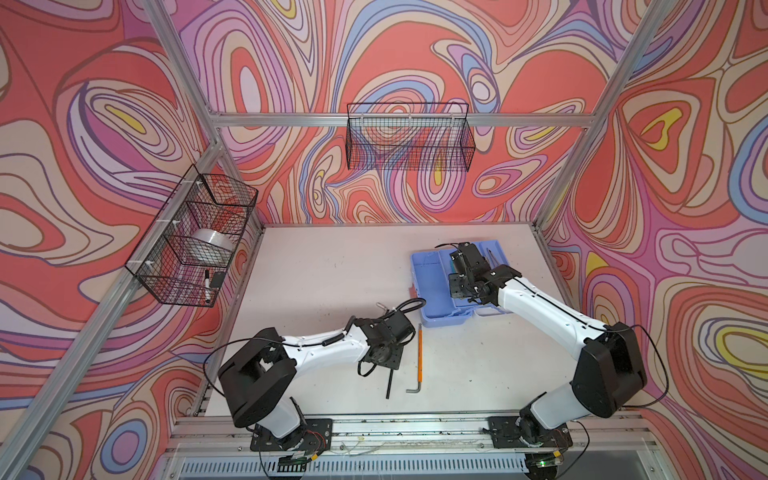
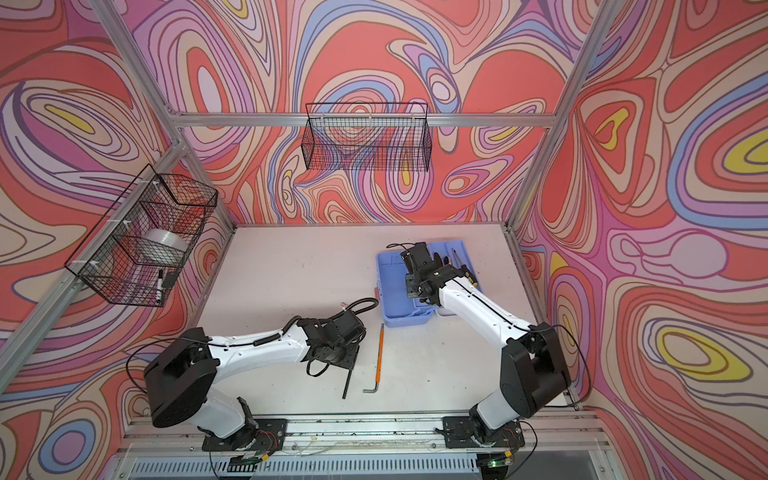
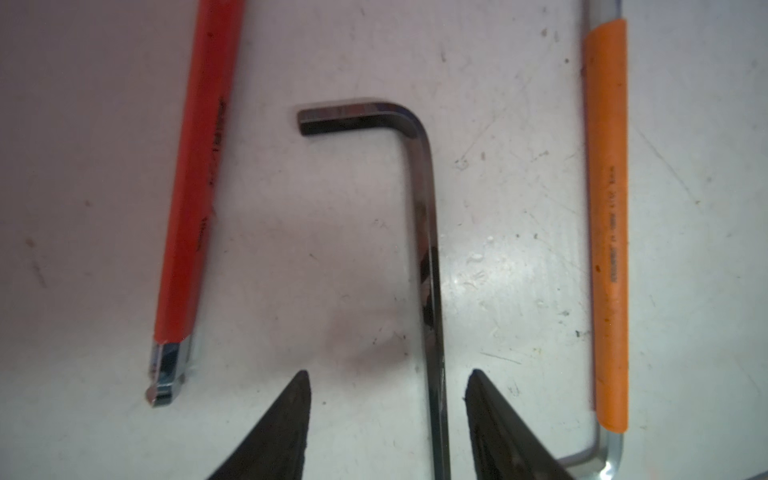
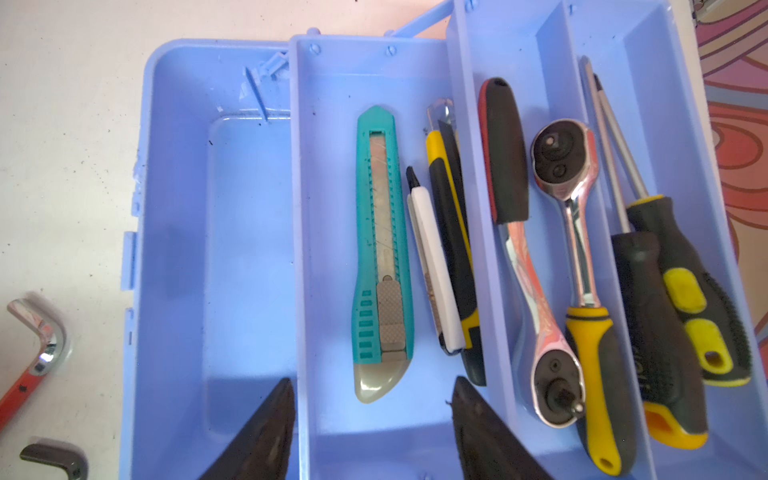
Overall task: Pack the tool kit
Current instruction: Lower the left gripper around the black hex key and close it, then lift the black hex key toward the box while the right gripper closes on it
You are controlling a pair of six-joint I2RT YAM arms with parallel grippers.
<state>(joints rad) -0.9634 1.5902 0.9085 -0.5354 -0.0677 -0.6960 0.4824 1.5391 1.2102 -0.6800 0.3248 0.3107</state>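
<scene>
You find the blue toolbox on the right side of the table, but in both top views the right arm hides much of its trays. The right gripper hangs over one tray, jaws apart, holding nothing. The left gripper stands spread around the black hex key without touching it. The key's long end is cut off.
</scene>
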